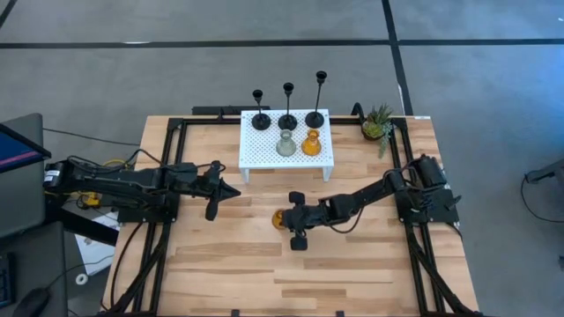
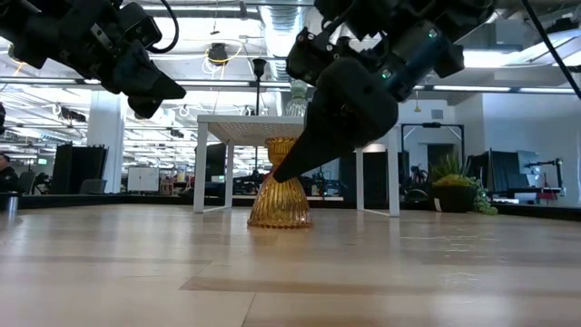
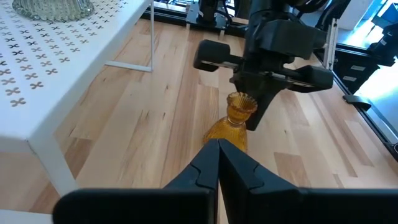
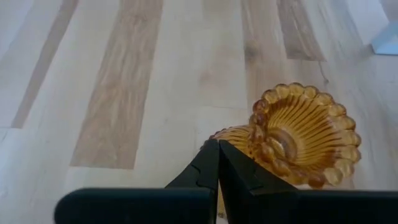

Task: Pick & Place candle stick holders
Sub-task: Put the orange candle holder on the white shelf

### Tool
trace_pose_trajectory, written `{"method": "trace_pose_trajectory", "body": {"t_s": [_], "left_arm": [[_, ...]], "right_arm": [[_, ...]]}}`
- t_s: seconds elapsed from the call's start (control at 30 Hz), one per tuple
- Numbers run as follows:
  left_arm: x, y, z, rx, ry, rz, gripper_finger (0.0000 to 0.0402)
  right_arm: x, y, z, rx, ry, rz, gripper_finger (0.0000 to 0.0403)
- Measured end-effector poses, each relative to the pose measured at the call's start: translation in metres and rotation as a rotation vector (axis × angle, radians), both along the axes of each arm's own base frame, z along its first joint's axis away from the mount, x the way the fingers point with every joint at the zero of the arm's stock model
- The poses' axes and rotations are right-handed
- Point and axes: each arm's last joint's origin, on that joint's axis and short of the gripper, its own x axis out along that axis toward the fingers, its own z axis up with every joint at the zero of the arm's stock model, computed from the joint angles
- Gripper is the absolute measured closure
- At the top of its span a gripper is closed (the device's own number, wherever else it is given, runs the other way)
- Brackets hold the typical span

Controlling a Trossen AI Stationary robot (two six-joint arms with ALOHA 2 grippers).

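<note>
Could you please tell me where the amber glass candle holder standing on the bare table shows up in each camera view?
High view: amber holder at table centre, by the right tool, in front of the white stand.
Low view: centre, standing before the stand.
Left wrist view: centre, beyond the shut left tool.
Right wrist view: right of centre, close up.
Shared landmark: the white stand.

We see the table (image 1: 220,255) from straight overhead in the high view; low view sits at tabletop level facing the room. Both wrist views look close past their claws at the same amber holder (image 4: 298,140), also in the low view.
</note>
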Motion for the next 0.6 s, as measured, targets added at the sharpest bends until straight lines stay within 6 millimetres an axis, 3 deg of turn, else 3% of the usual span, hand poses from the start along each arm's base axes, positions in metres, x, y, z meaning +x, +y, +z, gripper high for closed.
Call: {"method": "trace_pose_trajectory", "body": {"t_s": [0.1,0.23,0.47,0.6], "left_arm": [[0.0,0.0,0.0,0.0,0.0,0.0,0.0396],[0.0,0.0,0.0,0.0,0.0,0.0,0.0394],[0.0,-0.002,-0.002,-0.028,0.005,-0.01,0.0396],[-0.001,-0.01,-0.017,-0.023,0.005,-0.066,0.0395]], "right_arm": [[-0.001,0.002,0.002,0.018,0.002,0.021,0.0403],[-0.01,0.016,0.027,0.058,-0.028,0.096,0.0403],[-0.053,0.036,0.075,-0.047,-0.005,0.104,0.0403],[-0.08,0.041,0.088,-0.094,-0.048,0.083,0.0403]]}}
